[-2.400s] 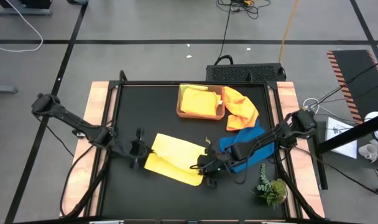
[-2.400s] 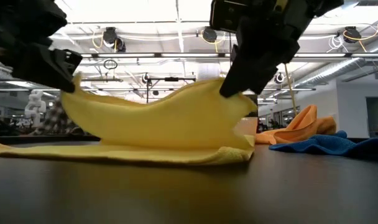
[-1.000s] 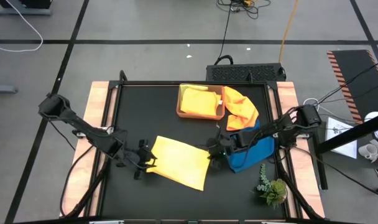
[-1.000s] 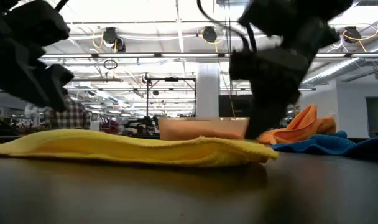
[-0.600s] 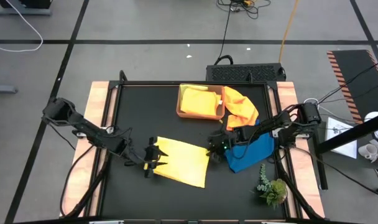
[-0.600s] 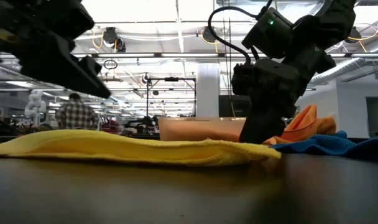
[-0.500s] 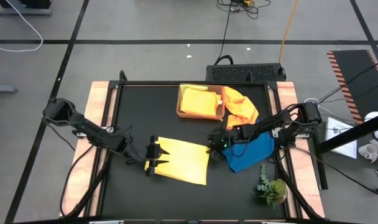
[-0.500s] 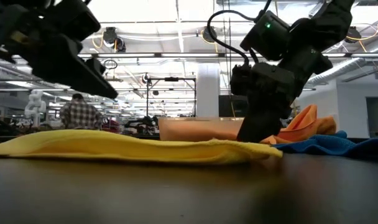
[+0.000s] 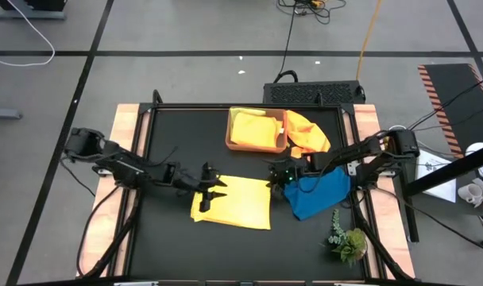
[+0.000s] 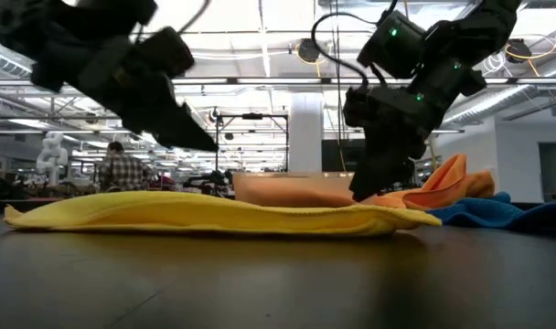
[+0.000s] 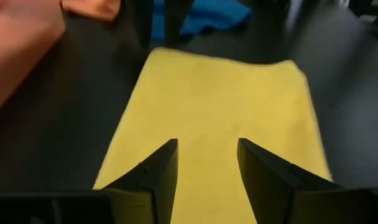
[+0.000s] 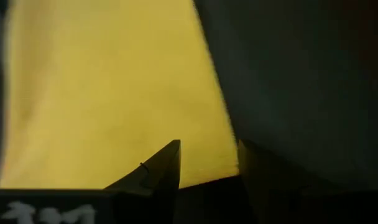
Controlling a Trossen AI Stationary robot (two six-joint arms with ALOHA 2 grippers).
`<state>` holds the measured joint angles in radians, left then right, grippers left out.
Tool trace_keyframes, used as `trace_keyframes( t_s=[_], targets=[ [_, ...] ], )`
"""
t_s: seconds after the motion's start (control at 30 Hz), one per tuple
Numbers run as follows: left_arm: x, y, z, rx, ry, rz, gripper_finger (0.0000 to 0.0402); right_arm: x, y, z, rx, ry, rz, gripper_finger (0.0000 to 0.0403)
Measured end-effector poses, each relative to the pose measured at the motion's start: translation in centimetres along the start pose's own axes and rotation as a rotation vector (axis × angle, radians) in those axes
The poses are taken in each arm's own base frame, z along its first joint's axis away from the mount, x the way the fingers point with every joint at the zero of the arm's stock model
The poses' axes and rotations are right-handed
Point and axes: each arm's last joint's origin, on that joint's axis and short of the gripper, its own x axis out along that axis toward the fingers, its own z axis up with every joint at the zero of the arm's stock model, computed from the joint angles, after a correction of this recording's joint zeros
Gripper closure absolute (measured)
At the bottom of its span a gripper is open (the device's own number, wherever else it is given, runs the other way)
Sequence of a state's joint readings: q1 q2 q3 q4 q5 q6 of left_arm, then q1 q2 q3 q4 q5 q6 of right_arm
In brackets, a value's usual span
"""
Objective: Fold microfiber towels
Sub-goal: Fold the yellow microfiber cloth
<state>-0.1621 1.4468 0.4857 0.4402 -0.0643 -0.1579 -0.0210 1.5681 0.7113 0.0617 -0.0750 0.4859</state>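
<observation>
A yellow towel [image 9: 233, 203] lies folded and flat on the black table, also seen in the low view [image 10: 214, 216]. My left gripper [image 9: 213, 191] hangs open above the towel's left edge, its fingers [image 11: 158, 174] over the yellow cloth [image 11: 220, 106]. My right gripper [image 9: 275, 176] stands open at the towel's far right corner [image 12: 214, 155], close above it. A blue towel [image 9: 317, 193] lies crumpled to the right. An orange towel [image 9: 307, 133] lies beside the tray.
A brown tray [image 9: 230, 135] at the far middle holds a folded yellow-orange cloth [image 9: 256, 129]. A green plant sprig [image 9: 349, 241] lies near the right front corner. Wooden rails [image 9: 127, 143] border the table on both sides.
My left gripper has moved toward the table's right edge, over the yellow towel's left edge. My right gripper has drawn back a little toward the far edge. The towel, slanted before, has turned and slid slightly right and now lies squarer to the table.
</observation>
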Motion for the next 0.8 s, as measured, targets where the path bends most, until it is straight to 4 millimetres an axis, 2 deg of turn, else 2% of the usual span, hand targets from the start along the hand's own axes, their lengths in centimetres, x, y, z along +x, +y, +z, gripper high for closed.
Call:
trace_keyframes(
  t_s=[0.27,0.43,0.53,0.63,0.73,0.8],
  targets=[
    [4.4,1.4,2.6,0.001,0.031,-0.005,0.0224,1.7,-0.9,-0.4,0.028,0.036,-0.018,0.0248],
    [6.9,1.6,4.2,0.043,0.113,0.022,0.0167,1.9,-0.8,-0.4,0.015,0.043,-0.004,0.0256],
    [7.9,1.5,5.0,0.083,0.136,0.022,0.0125,1.6,-0.7,-0.4,-0.009,0.037,-0.001,0.0285],
    [8.7,1.5,6.2,0.111,0.115,0.024,0.0092,1.3,-0.5,-0.4,-0.043,0.036,0.014,0.0332],
    [9.0,2.0,6.8,0.104,0.114,0.035,0.0071,0.9,-0.3,-0.2,-0.071,0.024,0.024,0.0386],
    [9.0,2.5,7.2,0.095,0.110,0.047,0.0064,0.8,0.2,0.1,-0.098,-0.016,0.042,0.0395]
  ],
)
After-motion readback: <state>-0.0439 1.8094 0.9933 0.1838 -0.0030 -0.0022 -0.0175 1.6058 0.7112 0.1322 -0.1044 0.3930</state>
